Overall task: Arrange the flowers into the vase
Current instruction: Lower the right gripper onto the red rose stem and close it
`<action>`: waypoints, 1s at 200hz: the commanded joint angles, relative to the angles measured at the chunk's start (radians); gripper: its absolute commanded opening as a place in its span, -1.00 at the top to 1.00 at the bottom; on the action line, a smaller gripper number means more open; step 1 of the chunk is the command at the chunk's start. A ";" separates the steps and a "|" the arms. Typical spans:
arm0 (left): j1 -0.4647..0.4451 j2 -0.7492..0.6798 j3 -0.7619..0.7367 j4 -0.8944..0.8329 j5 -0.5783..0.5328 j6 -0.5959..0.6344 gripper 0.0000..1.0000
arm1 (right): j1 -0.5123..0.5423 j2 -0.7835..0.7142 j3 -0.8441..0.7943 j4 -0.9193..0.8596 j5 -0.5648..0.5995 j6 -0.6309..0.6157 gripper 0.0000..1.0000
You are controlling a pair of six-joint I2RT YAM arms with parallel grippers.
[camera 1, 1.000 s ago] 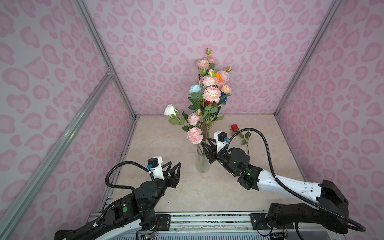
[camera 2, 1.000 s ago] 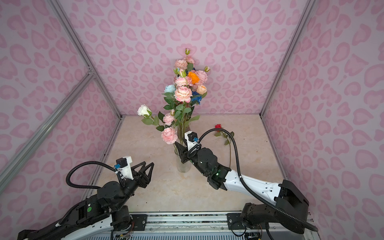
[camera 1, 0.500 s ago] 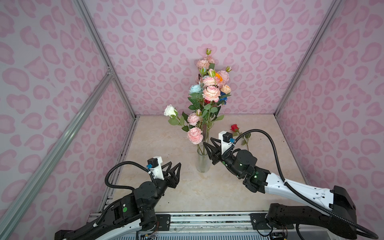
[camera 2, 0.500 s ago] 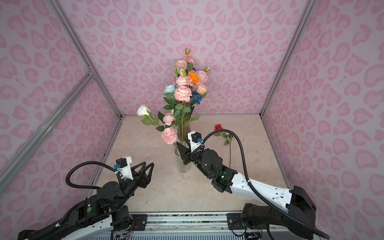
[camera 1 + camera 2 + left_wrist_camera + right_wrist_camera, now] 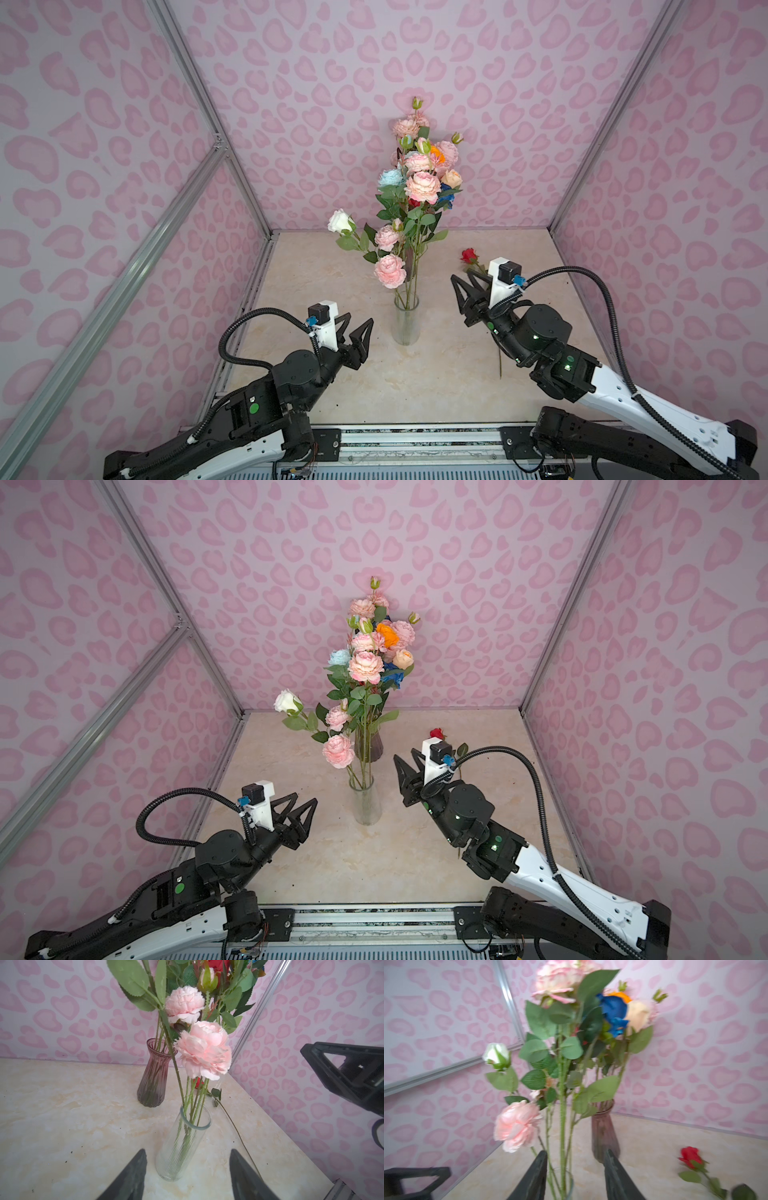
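Most flowers stand in the clear glass vase and purple vase, centre frame; one red rose lies on the worktop at right, yet to be placed. Both arms' jaws hang open, empty.

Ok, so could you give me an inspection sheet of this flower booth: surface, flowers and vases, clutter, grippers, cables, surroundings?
Surface: pale marbled tabletop, a few dark specks.
Job's things: flowers stand in a clear vase and in a purple vase behind it; one red rose lies on the tabletop, on the right.
Clutter: nothing seen.
Grippers: left gripper open, empty; right gripper open, empty.
Cables: a black hose loops over each arm.
Surroundings: pink patterned walls, aluminium frame.
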State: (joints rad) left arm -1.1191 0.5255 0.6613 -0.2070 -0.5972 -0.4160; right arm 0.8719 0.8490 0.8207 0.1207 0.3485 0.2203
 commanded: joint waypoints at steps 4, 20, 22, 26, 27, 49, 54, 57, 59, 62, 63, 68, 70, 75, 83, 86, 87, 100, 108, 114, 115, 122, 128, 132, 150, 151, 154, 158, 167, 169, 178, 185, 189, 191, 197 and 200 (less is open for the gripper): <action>0.004 0.121 0.083 0.027 0.059 0.053 -0.31 | -0.230 0.030 0.028 -0.354 0.034 0.173 0.22; 0.006 0.212 0.134 0.022 0.105 0.045 -0.31 | -0.421 0.125 0.040 -0.454 -0.110 0.248 0.26; 0.006 0.222 0.138 0.023 0.110 0.042 -0.31 | -0.438 0.141 0.040 -0.463 -0.135 0.255 0.27; 0.006 0.239 0.147 0.025 0.119 0.035 -0.31 | -0.477 0.173 0.043 -0.473 -0.168 0.262 0.27; 0.006 0.243 0.149 0.026 0.122 0.033 -0.31 | -0.485 0.180 0.044 -0.474 -0.176 0.262 0.27; 0.007 0.320 0.156 0.054 0.186 -0.025 -0.31 | -0.606 0.378 0.062 -0.444 -0.288 0.246 0.23; 0.008 0.335 0.157 0.059 0.207 -0.033 -0.31 | -0.620 0.429 0.072 -0.433 -0.299 0.239 0.22; 0.009 0.344 0.160 0.060 0.219 -0.038 -0.31 | -0.629 0.459 0.082 -0.431 -0.299 0.247 0.21; 0.008 0.349 0.162 0.061 0.226 -0.043 -0.30 | -0.635 0.482 0.089 -0.431 -0.300 0.253 0.21; 0.007 0.356 0.163 0.060 0.234 -0.052 -0.30 | -0.646 0.514 0.100 -0.434 -0.306 0.258 0.21; 0.007 0.359 0.163 0.060 0.235 -0.055 -0.30 | -0.651 0.524 0.106 -0.437 -0.309 0.261 0.21; 0.008 0.369 0.166 0.059 0.244 -0.068 -0.30 | -0.670 0.576 0.140 -0.472 -0.337 0.256 0.22; 0.008 0.372 0.166 0.059 0.246 -0.072 -0.30 | -0.675 0.595 0.159 -0.491 -0.344 0.252 0.22; 0.009 0.377 0.168 0.058 0.249 -0.090 -0.30 | -0.687 0.641 0.196 -0.525 -0.345 0.240 0.23; 0.008 0.381 0.167 0.056 0.255 -0.110 -0.30 | -0.688 0.696 0.241 -0.552 -0.318 0.219 0.23; 0.008 0.381 0.165 0.053 0.258 -0.116 -0.30 | -0.689 0.715 0.249 -0.556 -0.303 0.212 0.23; 0.009 0.382 0.164 0.053 0.259 -0.118 -0.30 | -0.689 0.721 0.250 -0.557 -0.299 0.211 0.23; 0.009 0.380 0.163 0.046 0.272 -0.127 -0.30 | -0.705 0.787 0.296 -0.587 -0.311 0.216 0.23; 0.009 0.377 0.158 0.040 0.278 -0.130 -0.30 | -0.713 0.816 0.307 -0.585 -0.319 0.209 0.22; 0.008 0.373 0.156 0.037 0.278 -0.132 -0.31 | -0.717 0.835 0.310 -0.581 -0.311 0.199 0.21; 0.008 0.372 0.156 0.036 0.278 -0.133 -0.31 | -0.718 0.838 0.312 -0.581 -0.309 0.199 0.21; 0.009 0.369 0.154 0.035 0.278 -0.133 -0.31 | -0.725 0.865 0.324 -0.593 -0.298 0.192 0.21; 0.009 0.365 0.152 0.033 0.278 -0.133 -0.31 | -0.732 0.888 0.330 -0.596 -0.296 0.183 0.21; 0.009 0.362 0.151 0.031 0.278 -0.133 -0.31 | -0.737 0.902 0.331 -0.594 -0.302 0.176 0.22; 0.009 0.350 0.137 0.034 0.275 -0.135 -0.32 | -0.759 0.954 0.338 -0.593 -0.348 0.160 0.47; 0.009 0.350 0.137 0.034 0.275 -0.135 -0.32 | -0.759 0.955 0.339 -0.594 -0.348 0.161 0.48; 0.008 0.347 0.132 0.036 0.275 -0.136 -0.33 | -0.760 0.955 0.338 -0.593 -0.345 0.162 0.49; 0.010 0.346 0.128 0.037 0.275 -0.138 -0.33 | -0.760 0.948 0.329 -0.581 -0.343 0.159 0.50; 0.009 0.346 0.119 0.038 0.278 -0.143 -0.33 | -0.758 0.935 0.300 -0.541 -0.343 0.154 0.47; 0.009 0.346 0.117 0.038 0.279 -0.145 -0.33 | -0.759 0.936 0.297 -0.535 -0.342 0.153 0.46; 0.010 0.349 0.113 0.037 0.281 -0.149 -0.33 | -0.768 0.955 0.306 -0.538 -0.349 0.141 0.46; 0.011 0.353 0.109 0.041 0.282 -0.152 -0.33 | -0.771 0.988 0.333 -0.567 -0.350 0.133 0.47; 0.011 0.356 0.107 0.043 0.283 -0.154 -0.33 | -0.771 1.009 0.350 -0.585 -0.345 0.129 0.48; 0.010 0.358 0.106 0.045 0.283 -0.155 -0.33 | -0.772 1.018 0.356 -0.591 -0.342 0.125 0.48; 0.011 0.362 0.106 0.047 0.284 -0.159 -0.33 | -0.770 1.040 0.370 -0.602 -0.342 0.113 0.48; 0.011 0.364 0.107 0.047 0.286 -0.159 -0.33 | -0.770 1.045 0.371 -0.601 -0.343 0.110 0.49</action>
State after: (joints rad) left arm -1.1095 0.8795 0.7731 -0.1925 -0.3202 -0.5537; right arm 0.1047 1.8313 1.1603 -0.4461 0.0093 0.3763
